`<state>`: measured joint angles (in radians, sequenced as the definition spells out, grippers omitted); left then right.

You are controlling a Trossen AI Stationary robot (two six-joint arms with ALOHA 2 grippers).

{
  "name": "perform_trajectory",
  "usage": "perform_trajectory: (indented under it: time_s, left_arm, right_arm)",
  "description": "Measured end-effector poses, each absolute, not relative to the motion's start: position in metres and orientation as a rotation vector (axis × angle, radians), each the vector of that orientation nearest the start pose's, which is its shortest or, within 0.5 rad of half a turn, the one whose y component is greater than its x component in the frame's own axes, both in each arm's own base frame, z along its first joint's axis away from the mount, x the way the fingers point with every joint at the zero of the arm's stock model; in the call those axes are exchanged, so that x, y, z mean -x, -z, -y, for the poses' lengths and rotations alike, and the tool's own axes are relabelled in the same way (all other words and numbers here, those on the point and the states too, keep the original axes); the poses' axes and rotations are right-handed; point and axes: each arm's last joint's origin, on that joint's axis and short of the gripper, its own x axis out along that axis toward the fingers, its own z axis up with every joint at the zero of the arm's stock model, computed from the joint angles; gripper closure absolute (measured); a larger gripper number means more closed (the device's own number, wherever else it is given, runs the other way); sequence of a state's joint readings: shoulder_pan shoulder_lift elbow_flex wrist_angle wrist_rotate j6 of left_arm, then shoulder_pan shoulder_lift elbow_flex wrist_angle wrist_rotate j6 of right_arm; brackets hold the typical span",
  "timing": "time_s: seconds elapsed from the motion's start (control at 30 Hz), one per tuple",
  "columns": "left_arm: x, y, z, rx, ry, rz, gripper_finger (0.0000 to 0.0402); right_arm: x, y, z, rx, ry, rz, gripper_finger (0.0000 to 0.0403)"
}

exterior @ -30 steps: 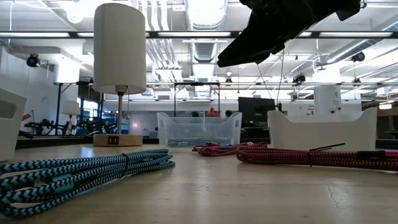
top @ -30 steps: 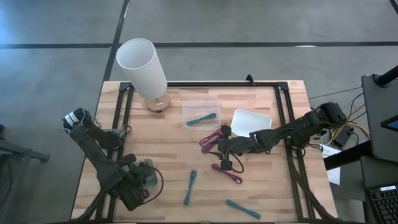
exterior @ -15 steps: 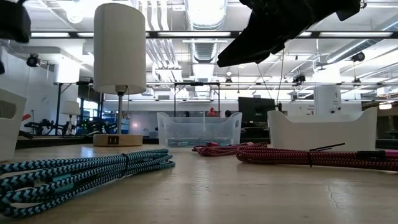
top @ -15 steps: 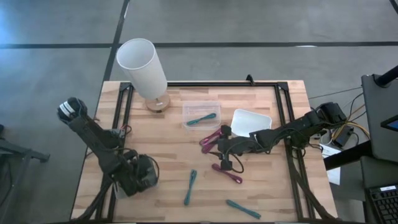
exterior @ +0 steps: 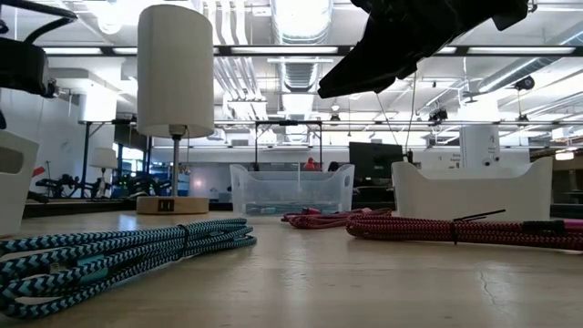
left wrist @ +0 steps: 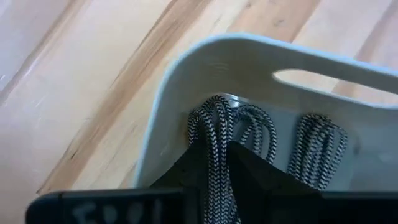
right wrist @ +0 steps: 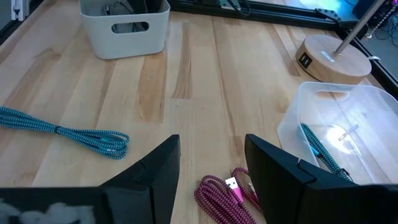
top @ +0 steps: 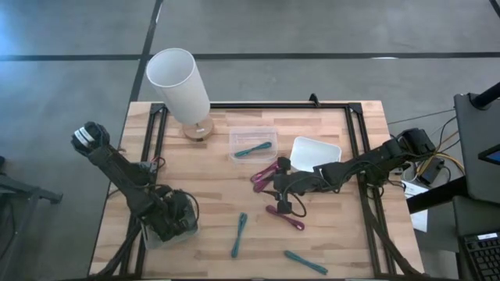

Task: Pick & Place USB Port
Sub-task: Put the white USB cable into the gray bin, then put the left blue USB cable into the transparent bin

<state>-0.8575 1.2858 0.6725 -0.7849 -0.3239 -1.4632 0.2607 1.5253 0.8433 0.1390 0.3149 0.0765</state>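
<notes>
My left gripper (left wrist: 214,155) stands over the white bin (left wrist: 186,68) at the table's near left, shut on a black-and-white braided cable bundle (left wrist: 217,124). A second such bundle (left wrist: 317,149) lies inside the bin. In the high view the gripper (top: 170,218) hides most of that bin. My right gripper (top: 279,186) waits open above mid-table, near two magenta cables (top: 266,173) (top: 285,217). Two teal cables (top: 239,234) (top: 305,262) lie on the near part of the table. My left gripper pinches the black-and-white bundle (left wrist: 214,134) between its two fingers, coming from above and pointing steeply down into the bin. The bundle's looped end (left wrist: 217,106) reaches ahead of the fingers, down inside the bin beside its wall. Whether it rests on the floor is hidden.
A clear bin (top: 253,145) holding a teal cable and a second white bin (top: 316,154) stand at the far middle. A lamp with a white shade (top: 180,82) stands at the far left. Black frame rails (top: 363,156) run along the table's sides.
My left gripper has sunk with the cable bundle toward the near-left bin, shifting a little toward the far edge. The left arm now shows at the upper left of the low view. The right arm has kept still.
</notes>
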Motion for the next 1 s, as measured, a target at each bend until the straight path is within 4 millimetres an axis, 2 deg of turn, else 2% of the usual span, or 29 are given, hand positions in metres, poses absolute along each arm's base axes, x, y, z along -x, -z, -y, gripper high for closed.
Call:
perform_trajectory:
  time_s: [0.27, 0.43, 0.7, 1.0]
  left_arm:
    - [-0.137, -0.170, 0.140, 0.519, -0.482, -1.142, 0.0320]
    - [-0.144, -0.185, 0.147, 0.561, -0.452, -1.118, 0.0312]
    - [-0.155, -0.226, 0.155, 0.568, -0.446, -1.048, 0.0314]
    - [-0.176, -0.285, 0.155, 0.321, -0.419, -0.669, 0.0314]
  right_arm:
    - [-0.309, -0.210, -0.073, 0.077, 0.073, -0.518, 0.0225]
    - [-0.309, -0.210, -0.073, 0.080, 0.073, -0.518, 0.0225]
    - [-0.309, -0.210, -0.073, 0.078, 0.073, -0.518, 0.0225]
    - [-0.309, -0.210, -0.073, 0.072, 0.074, -0.518, 0.0225]
